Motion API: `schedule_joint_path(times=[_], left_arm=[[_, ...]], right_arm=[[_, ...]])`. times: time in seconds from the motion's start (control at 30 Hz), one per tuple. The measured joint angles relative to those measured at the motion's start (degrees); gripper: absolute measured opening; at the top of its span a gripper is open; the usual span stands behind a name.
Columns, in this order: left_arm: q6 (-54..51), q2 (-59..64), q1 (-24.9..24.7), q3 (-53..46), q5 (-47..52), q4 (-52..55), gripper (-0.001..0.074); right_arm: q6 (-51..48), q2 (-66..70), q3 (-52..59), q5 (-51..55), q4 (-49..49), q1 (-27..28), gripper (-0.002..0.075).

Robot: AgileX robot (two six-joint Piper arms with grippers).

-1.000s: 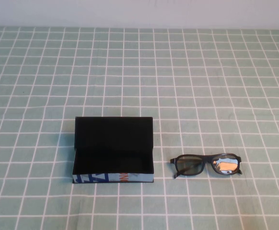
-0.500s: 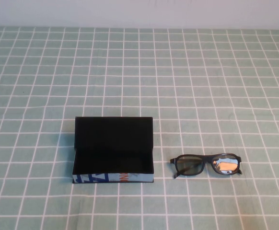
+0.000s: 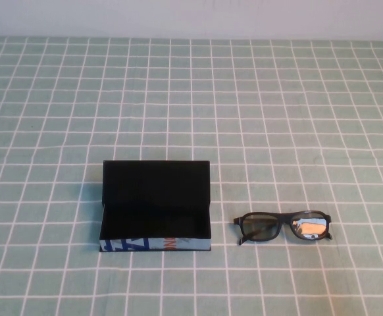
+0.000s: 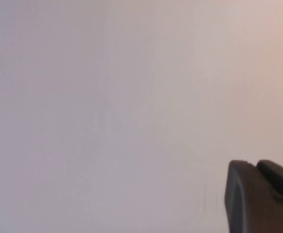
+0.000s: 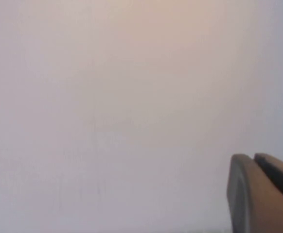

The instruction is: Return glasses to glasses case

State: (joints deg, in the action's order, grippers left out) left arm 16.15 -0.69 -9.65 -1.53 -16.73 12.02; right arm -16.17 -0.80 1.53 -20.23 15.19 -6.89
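The glasses case (image 3: 155, 207) lies open on the green checked cloth at the front left of centre. Its lid stands up at the back, its inside is black and holds nothing, and its light blue printed side faces me. The black glasses (image 3: 283, 226) lie on the cloth just right of the case, apart from it, with one lens reflecting light. Neither arm shows in the high view. My left gripper (image 4: 254, 165) and my right gripper (image 5: 253, 158) show only in their wrist views, against a plain pale wall, each with its two fingertips pressed together and holding nothing.
The green and white checked cloth (image 3: 244, 112) covers the whole table. A pale wall runs along the far edge.
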Motion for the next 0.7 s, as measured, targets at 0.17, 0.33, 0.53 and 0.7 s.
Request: schedule_joint_path(times=[0.17, 0.33, 0.53, 0.7], left_arm=[[0.0, 0.0, 0.0, 0.0, -8.46, 0.13, -0.0001], [0.18, 0.0, 0.0, 0.0, -12.04, -0.85, -0.0001], [3.89, -0.04, 0.0, 0.66, -29.34, -2.98, -0.0001], [4.54, -0.13, 0.0, 9.85, -27.52, -3.07, -0.0001]], right_arm=[[0.0, 0.0, 0.0, -9.49, 0.2, 0.0, -0.0012], [2.28, 0.0, 0.0, -14.48, 0.08, 0.0, -0.0012], [17.76, 0.0, 0.0, -23.01, -3.38, 0.0, -0.0012], [20.73, 0.0, -6.08, -25.24, -8.96, 0.0, -0.0012]])
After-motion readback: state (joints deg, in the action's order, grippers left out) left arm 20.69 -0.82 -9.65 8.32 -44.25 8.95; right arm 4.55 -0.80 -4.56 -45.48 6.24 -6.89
